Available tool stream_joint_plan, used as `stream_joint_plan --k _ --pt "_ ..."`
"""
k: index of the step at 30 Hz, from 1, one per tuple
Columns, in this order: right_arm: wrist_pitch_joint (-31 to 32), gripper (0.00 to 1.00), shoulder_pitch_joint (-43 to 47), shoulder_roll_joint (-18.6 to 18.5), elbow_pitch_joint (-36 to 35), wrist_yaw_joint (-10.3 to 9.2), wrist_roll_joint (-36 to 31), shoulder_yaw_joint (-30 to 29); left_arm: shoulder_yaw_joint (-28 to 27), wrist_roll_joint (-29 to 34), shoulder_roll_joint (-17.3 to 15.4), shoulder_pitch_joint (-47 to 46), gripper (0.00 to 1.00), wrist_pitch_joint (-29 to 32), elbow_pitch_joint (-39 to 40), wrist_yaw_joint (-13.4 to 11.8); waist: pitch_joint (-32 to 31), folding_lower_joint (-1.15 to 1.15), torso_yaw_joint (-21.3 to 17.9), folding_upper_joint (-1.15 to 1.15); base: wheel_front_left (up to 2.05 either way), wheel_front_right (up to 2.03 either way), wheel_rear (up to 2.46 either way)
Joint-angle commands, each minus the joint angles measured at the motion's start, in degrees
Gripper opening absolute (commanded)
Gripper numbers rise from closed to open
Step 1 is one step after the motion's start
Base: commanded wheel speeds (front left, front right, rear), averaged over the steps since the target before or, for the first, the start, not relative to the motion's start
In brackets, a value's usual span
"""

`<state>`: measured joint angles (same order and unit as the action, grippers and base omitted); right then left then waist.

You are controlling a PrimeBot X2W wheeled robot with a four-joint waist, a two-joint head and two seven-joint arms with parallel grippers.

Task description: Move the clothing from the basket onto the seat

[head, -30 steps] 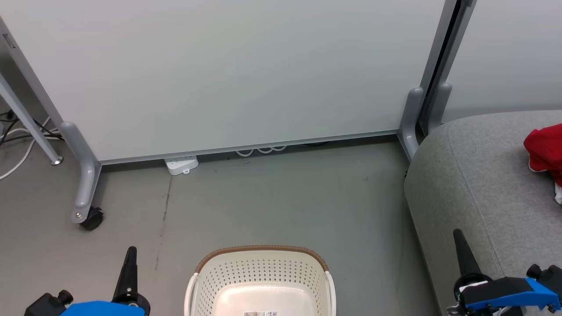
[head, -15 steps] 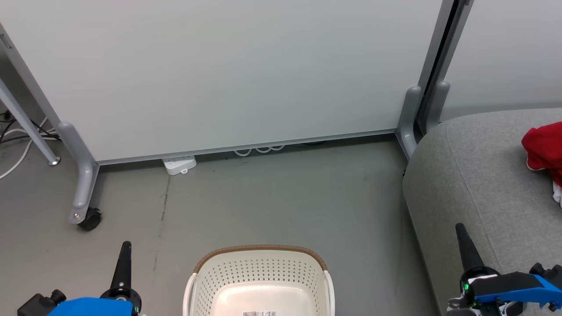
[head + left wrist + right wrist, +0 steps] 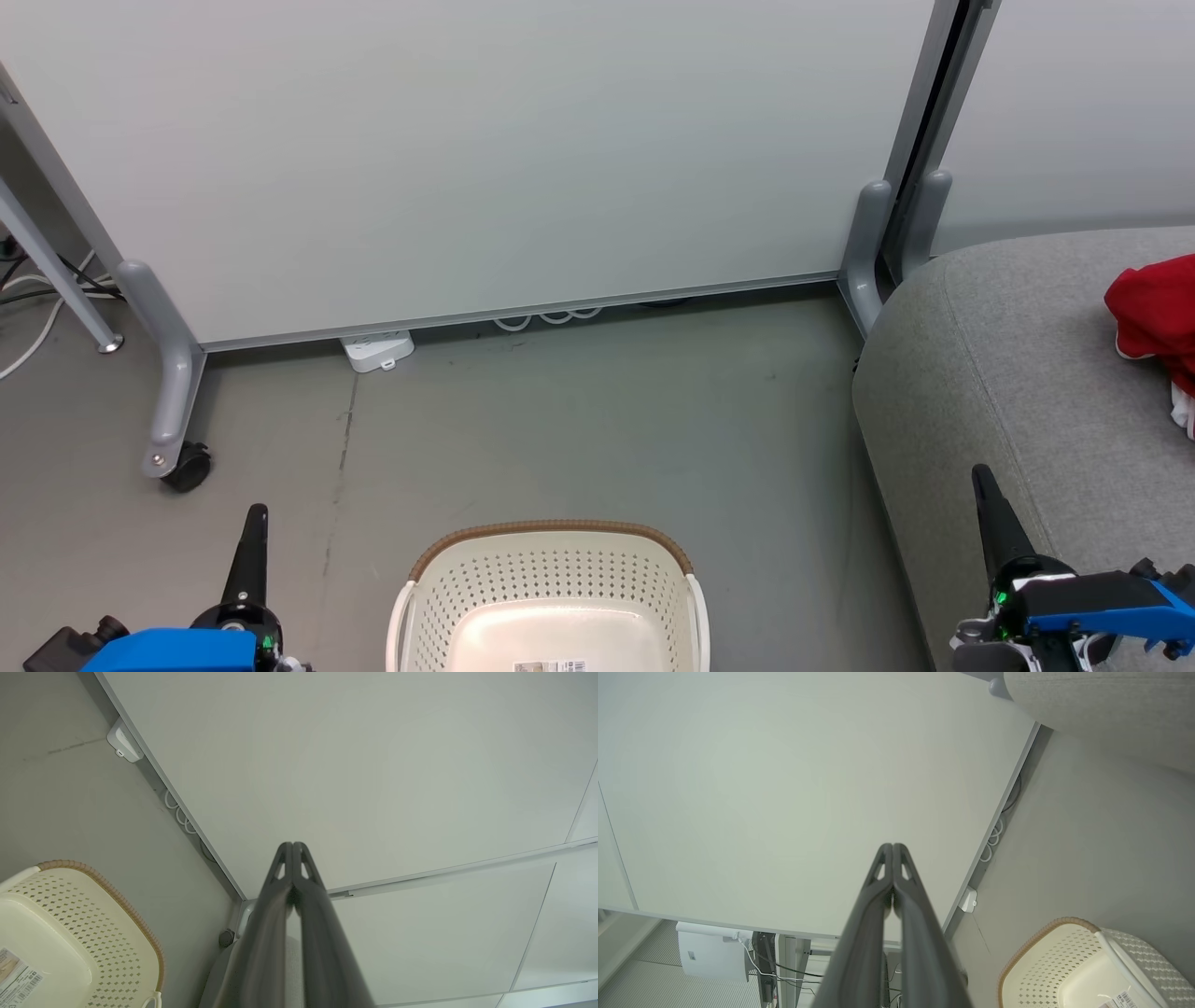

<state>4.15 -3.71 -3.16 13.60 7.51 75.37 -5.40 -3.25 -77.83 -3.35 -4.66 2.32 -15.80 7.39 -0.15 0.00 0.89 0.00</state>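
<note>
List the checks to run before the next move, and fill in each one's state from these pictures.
1. Basket emptied: cannot tell. The part in view holds a label and no fabric, but the frame cuts off its near end.
2. Clothing on the seat: ok for the red fabric in view. The frame's edge cuts it, so cannot tell whether both garments are there.
3. Left gripper free: ok, shut with nothing between its fingers.
4. Right gripper free: ok, shut and empty.
5. Right gripper apart from the clothing: ok, it is over the seat's near edge, well short of the fabric.
</note>
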Motion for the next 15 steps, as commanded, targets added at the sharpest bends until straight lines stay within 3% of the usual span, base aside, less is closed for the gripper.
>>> stream_joint_plan --k 1,15 --pt "0.4 0.00 -1.2 0.1 -0.2 -0.02 1.5 -0.2 -0.5 -1.3 -0.2 -1.1 0.00 0.3 0.6 0.1 0.0 0.00 0.0 0.00 0.00 0.00 0.00" --pt "1.3 0.00 -2.0 0.2 0.1 -0.02 8.2 -0.6 -1.7 -7.0 0.0 -1.5 0.00 2.1 1.2 0.2 0.1 0.00 -0.4 0.00 0.00 0.00 0.00"
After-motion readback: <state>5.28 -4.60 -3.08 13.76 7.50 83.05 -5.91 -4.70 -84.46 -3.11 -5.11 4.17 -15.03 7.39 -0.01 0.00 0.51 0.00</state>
